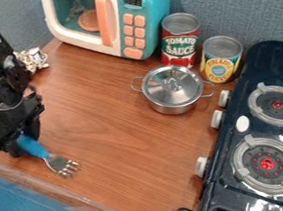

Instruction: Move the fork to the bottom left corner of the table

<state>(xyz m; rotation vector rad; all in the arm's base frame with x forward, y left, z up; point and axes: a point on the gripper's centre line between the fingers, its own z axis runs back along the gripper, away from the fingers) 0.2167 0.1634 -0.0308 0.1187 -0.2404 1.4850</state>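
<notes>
The black gripper (17, 145) hangs low at the left of the wooden table, near its front left edge. It is shut on the blue handle of the fork (32, 146), whose upper end is hidden between the fingers. The fork's metal head (62, 165) points down and to the right, tines toward the right. Whether the head touches the table (121, 156) cannot be told.
A teal toy microwave (126, 13) stands at the back, with two cans (180, 38) to its right. A lidded steel pot (172, 90) sits in front of the cans. The dark toy stove (257, 134) takes up the right side. A clear rim (56, 192) borders the table's front left edge.
</notes>
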